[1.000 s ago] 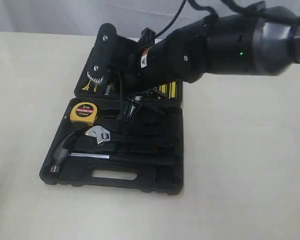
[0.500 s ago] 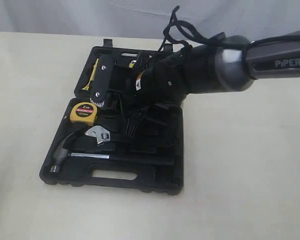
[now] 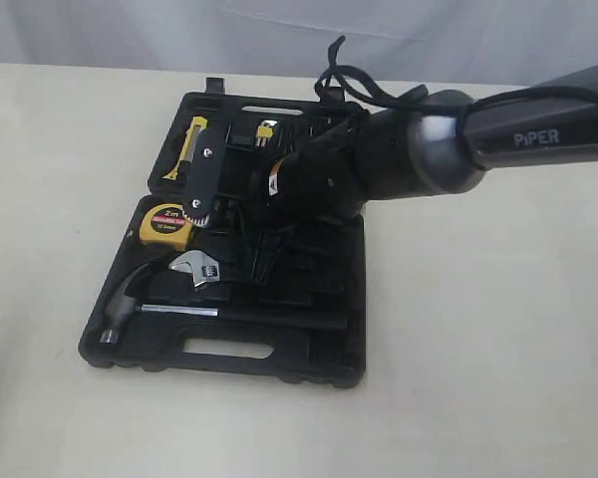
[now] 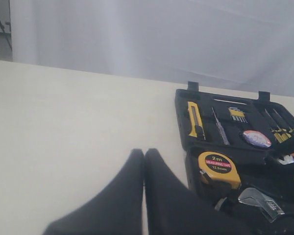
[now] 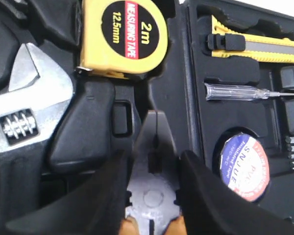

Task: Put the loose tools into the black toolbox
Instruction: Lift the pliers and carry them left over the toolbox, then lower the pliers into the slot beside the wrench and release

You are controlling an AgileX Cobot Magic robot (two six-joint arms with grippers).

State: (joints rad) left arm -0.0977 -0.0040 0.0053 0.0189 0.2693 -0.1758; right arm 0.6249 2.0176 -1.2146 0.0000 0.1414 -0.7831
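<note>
Looks close to finished. Can count three of the four loose tools bedded in the black toolbox (image 3: 130,351): the yellow "2m" tape measure (image 3: 166,224) in its pocket in the base half, just beside the adjustable wrench (image 3: 197,267) and up from the hammer (image 3: 125,299); the yellow-black utility knife (image 3: 188,151) lying in its slot in the lid half; the tape roll (image 5: 245,166) with its white-blue label, also in the lid half, near a clear-handled tester screwdriver (image 5: 235,91). Leaves only the pliers (image 5: 152,196), by this reckoning. Shows the right gripper (image 5: 153,156) clamped on those pliers at the silver head, orange handles trailing back toward the wrist, nose aimed into the base half near the hinge line, between the tape measure's pocket and the lid (cannot tell from either view whether the nose touches the moulding or hangs just clear of it). Shows the left gripper (image 4: 143,152) pressed shut on nothing, out over the table (image 4: 63,122) to the side of the case, well apart from the work. Needs, then, just the pliers laid into their recess and let go. Asks for no closing of the lid, going by the task as worded.
</note>
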